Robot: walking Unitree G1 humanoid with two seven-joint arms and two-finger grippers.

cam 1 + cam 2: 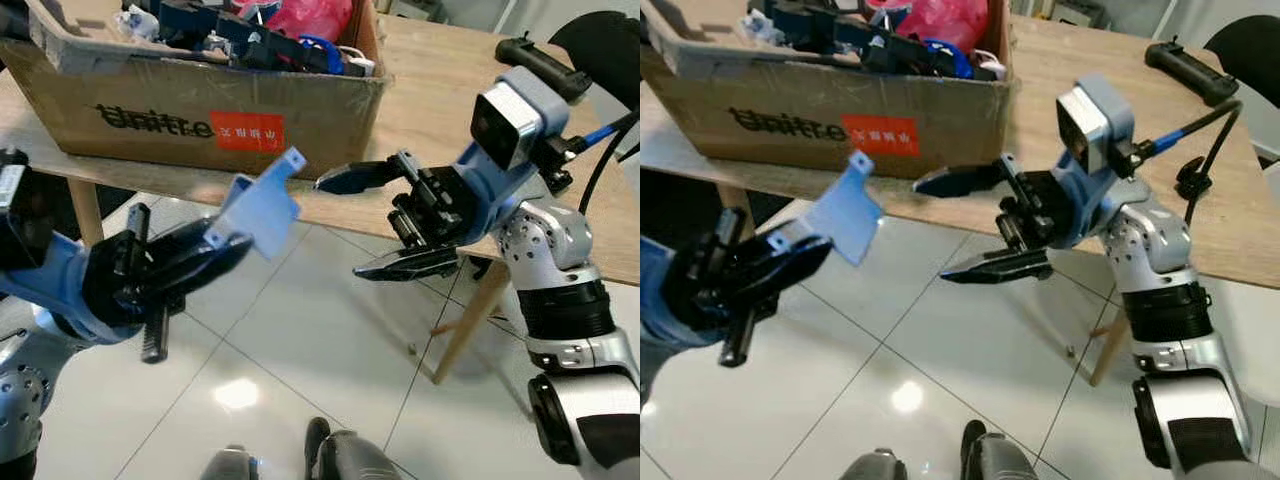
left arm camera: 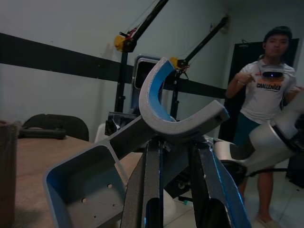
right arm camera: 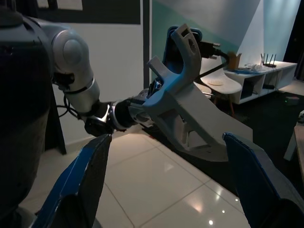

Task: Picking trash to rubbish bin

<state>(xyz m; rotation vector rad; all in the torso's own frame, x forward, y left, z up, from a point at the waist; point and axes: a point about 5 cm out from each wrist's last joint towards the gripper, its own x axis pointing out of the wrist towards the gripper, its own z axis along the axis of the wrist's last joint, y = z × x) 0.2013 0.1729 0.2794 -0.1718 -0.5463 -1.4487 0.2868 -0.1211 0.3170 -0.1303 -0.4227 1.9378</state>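
Note:
A pale blue-grey plastic bracket (image 1: pixel 262 205) with a curved fork end is held up over the tiled floor. My left gripper (image 1: pixel 225 245) is shut on its lower end; in the left wrist view the bracket (image 2: pixel 161 128) stands between the two black fingers. My right gripper (image 1: pixel 340 226) is open, its jaws spread wide, just right of the bracket and level with it, not touching. The right wrist view looks between the blue-black fingers (image 3: pixel 85 180) at the bracket (image 3: pixel 185 109).
A wooden table (image 1: pixel 450 80) stands ahead, with an open cardboard box (image 1: pixel 200 110) of mixed items and a black controller (image 1: pixel 540 60) on it. A table leg (image 1: pixel 470 320) slants down beside my right arm. A person (image 2: pixel 270 95) stands in the background.

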